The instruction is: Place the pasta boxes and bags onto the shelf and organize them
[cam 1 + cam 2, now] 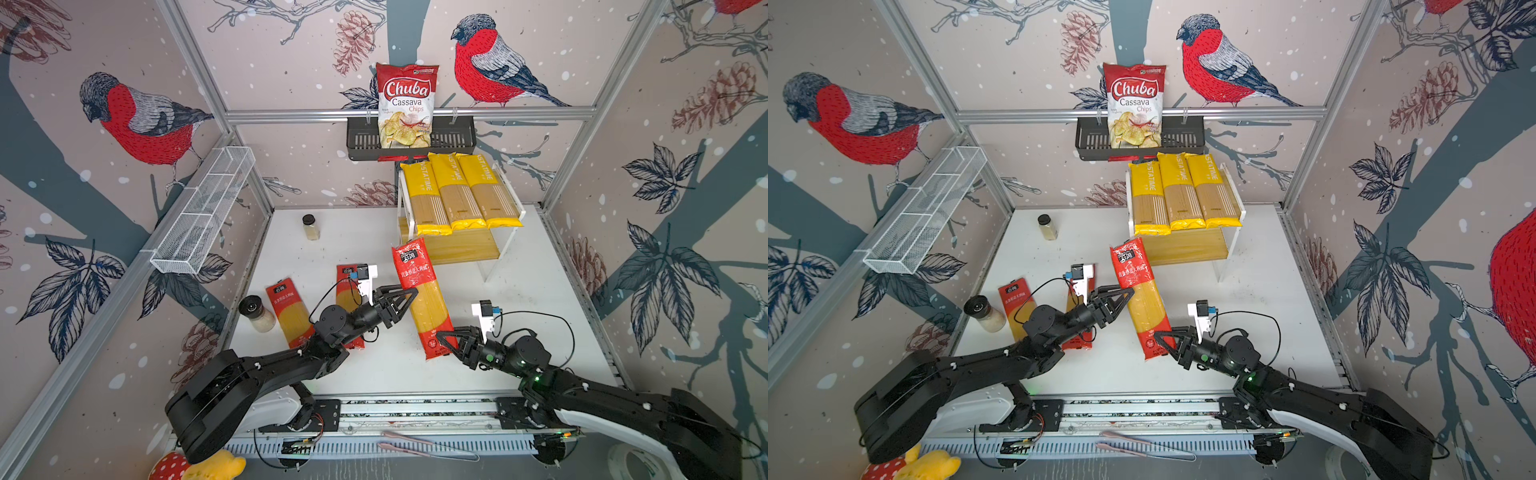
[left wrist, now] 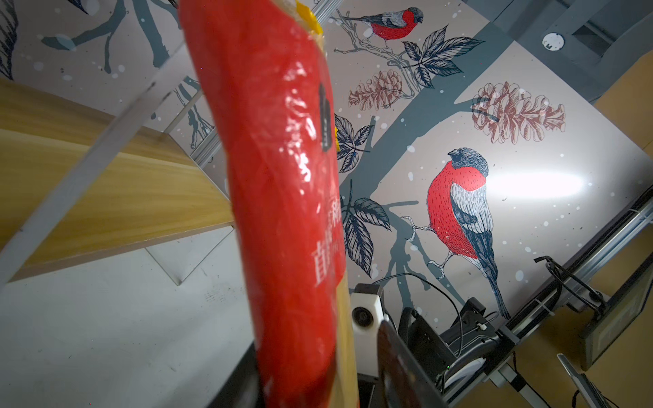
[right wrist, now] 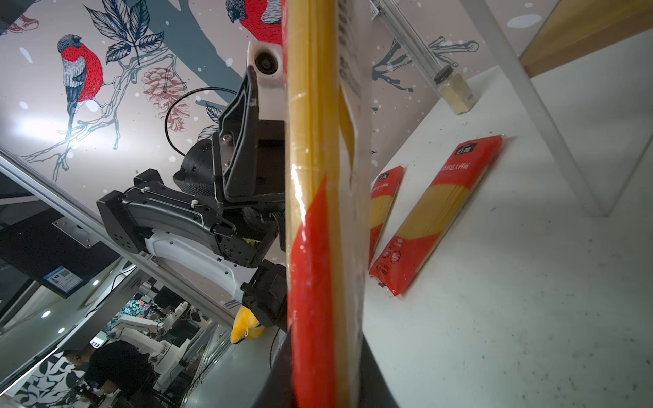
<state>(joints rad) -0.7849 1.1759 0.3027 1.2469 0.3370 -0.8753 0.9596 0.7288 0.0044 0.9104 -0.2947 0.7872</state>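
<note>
Hanging tilted above the counter point(image 1: 540, 270), a red spaghetti pack point(image 1: 428, 311) is seen between the two arms in both top views, its upper end near the lower board of the shelf point(image 1: 457, 251). Its lower end is clamped by the right fingers point(image 1: 449, 338), which are pressed against both of its faces in the right wrist view. The left fingers point(image 1: 405, 291) are set around its upper half but are spread, a gap being shown between one finger and the pack in the left wrist view. Two more red packs point(image 1: 291, 316) are laid flat on the counter at the left, one partly hidden by the left arm. Three yellow packs point(image 1: 455, 191) are lined side by side on the shelf's upper board.
</note>
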